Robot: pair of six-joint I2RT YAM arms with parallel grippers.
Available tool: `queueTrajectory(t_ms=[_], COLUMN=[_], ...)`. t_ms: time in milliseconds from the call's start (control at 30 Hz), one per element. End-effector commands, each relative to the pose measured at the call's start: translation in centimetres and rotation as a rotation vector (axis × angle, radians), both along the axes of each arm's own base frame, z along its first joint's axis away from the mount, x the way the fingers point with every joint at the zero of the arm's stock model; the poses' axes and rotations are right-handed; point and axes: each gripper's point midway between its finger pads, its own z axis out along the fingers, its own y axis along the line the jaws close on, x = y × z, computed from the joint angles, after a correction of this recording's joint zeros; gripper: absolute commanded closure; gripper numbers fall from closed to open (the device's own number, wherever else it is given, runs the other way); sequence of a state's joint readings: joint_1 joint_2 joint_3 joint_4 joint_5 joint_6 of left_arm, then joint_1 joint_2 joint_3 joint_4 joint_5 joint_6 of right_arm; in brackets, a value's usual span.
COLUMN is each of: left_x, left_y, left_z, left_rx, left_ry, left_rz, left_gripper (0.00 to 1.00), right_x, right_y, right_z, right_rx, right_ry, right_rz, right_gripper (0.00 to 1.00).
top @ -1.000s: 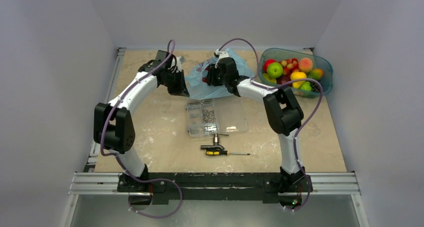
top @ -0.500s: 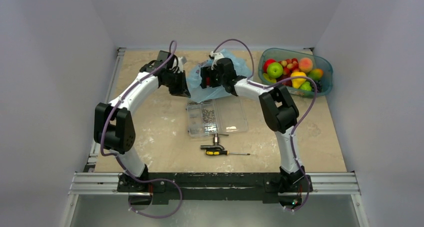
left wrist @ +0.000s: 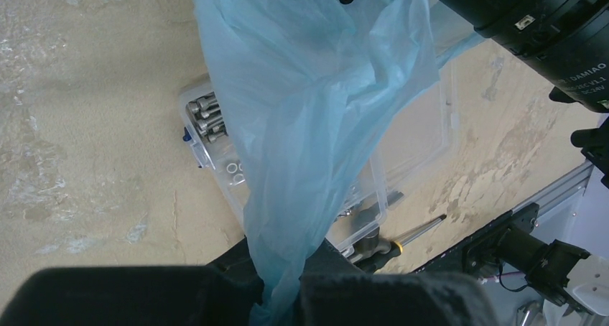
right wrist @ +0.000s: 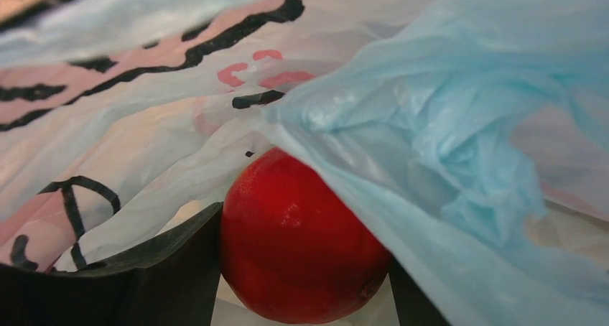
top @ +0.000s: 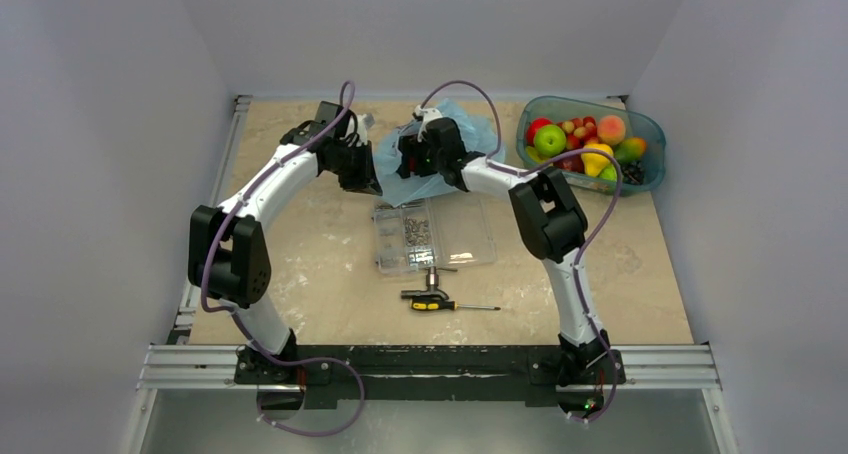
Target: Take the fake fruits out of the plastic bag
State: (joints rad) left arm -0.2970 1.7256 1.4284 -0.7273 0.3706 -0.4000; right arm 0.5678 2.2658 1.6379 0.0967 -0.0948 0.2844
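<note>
A glossy red fruit (right wrist: 301, 233), round and smooth, lies inside the plastic bag (top: 485, 126), a thin light blue film with black and pink print that sits toward the far middle of the table (top: 330, 264). In the right wrist view the fruit fills the gap between the two dark fingers of the right gripper (right wrist: 301, 283), which has reached into the bag. The fingers stand wide apart and meet the fruit on both sides, which reads as a grip on it. A fold of blue film drapes over the fruit's upper right side and runs down beside the right-hand finger. The left gripper (left wrist: 287, 286) is closed on a gathered edge of the bag, which stretches taut away from its fingers. The likeliest trouble is that draped fold. If it is trapped between finger and fruit, pulling out would probably drag the bag along, or the slick skin could slide on the plastic and the fruit pop free. The left pinch on such thin film could also slip, letting the mouth fall shut. Just in front of the bag lies a clear compartment box (top: 435, 234), then a screwdriver (top: 440, 304). To the right stands a teal tub (top: 650, 134) heaped with other fruits (top: 585, 144).
</note>
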Motion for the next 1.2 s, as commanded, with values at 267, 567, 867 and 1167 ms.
queueTrajectory(t_ms=[267,567,867,1167], left_x=[0.5,0.8,0.9,0.8], left_y=[-0.4,0.3,0.1,-0.3], left_z=[1.7,2.1,2.1,2.1], left_rx=[-0.024,-0.014,-0.038,-0.061], left_ry=[-0.062,-0.083,-0.072,-0.062], left_rz=[-0.022,-0.002,0.001,-0.007], left_gripper=[1.0,1.0,1.0,1.0], right_x=[-0.4,-0.1,-3.3,-5.0], right_y=[-0.9,-3.9,-4.5,-7.5], right_z=[12.5,12.8,17.1,25.0], right_rx=[0.207,0.212,0.257,0.328], right_ry=[-0.138,-0.115,-0.164,-0.282], right_rz=[-0.07,-0.15,-0.045,-0.056], right_gripper=[0.61,0.64,0.74,0.84])
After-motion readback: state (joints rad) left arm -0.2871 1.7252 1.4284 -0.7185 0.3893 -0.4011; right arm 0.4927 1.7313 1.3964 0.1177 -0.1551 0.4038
